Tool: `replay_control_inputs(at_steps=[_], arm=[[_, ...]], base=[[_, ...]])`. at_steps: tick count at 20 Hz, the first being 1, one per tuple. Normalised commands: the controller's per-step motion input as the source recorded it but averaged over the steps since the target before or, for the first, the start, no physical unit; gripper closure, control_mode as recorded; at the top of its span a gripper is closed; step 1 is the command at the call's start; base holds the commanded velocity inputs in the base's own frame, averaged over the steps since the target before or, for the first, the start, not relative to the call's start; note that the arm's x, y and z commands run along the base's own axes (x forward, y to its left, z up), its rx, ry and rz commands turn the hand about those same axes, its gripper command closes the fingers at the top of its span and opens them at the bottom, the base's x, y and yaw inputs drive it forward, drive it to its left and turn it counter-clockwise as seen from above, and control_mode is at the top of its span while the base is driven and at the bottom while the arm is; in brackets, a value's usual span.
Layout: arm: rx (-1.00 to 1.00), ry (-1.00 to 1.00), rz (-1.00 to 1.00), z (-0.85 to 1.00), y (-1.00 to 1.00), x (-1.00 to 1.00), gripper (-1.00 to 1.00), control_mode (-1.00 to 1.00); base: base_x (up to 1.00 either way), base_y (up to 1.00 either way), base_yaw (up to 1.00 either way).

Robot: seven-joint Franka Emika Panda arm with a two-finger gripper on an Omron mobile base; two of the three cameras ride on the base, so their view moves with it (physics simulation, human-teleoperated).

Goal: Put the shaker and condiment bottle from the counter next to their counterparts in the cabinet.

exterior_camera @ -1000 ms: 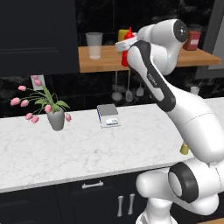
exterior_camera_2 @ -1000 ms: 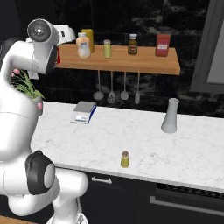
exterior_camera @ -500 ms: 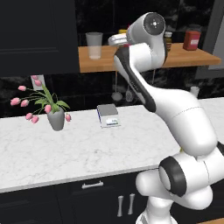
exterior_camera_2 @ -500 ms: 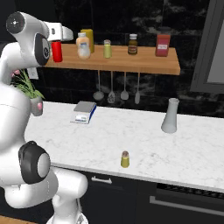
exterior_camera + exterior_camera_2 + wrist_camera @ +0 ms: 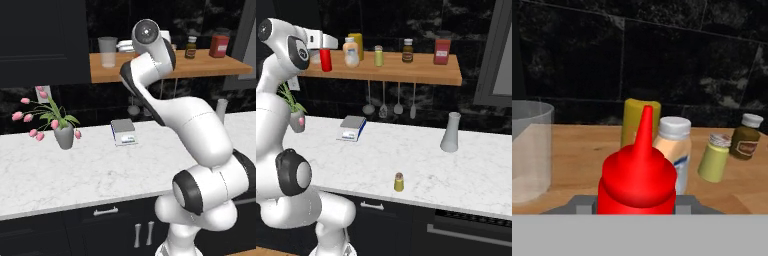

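Note:
My gripper is shut on the red condiment bottle, which stands upright at the left part of the wooden cabinet shelf; I cannot tell whether its base touches the plank. In the hand view the red bottle is close up, with the yellow bottle right behind it and the shelf shaker to the right. The yellow bottle and that shaker stand right of the held bottle. The other shaker stands on the counter near its front edge.
A clear glass stands left of the held bottle. A white bottle, a brown jar and a red jar share the shelf. On the counter are a small scale, a white vase and tulips.
The arm's upper joints have swung left and turned. The red bottle, still held, has shifted only slightly, in over the shelf's left part.

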Motion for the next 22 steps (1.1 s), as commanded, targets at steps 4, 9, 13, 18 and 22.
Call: replay_control_inputs(at_steps=[4, 9, 13, 18, 22], arm=[[0.0, 0.02, -0.14, 0.0, 0.0, 0.29, 1.0, -1.0], [0.0, 0.03, -0.1, 0.0, 0.0, 0.32, 1.0, -1.0], [0.01, 0.0, -0.05, -0.15, -0.11, 0.27, 1.0, -1.0], [0.01, 0.0, -0.03, -0.13, -0.11, 0.32, 1.0, -1.0], [0.0, 0.0, -0.01, -0.02, -0.03, 0.34, 1.0, -1.0]], base=[[0.0, 0.0, 0.0], [0.0, 0.0, 0.0], [0.0, 0.0, 0.0], [0.0, 0.0, 0.0], [0.0, 0.0, 0.0]])
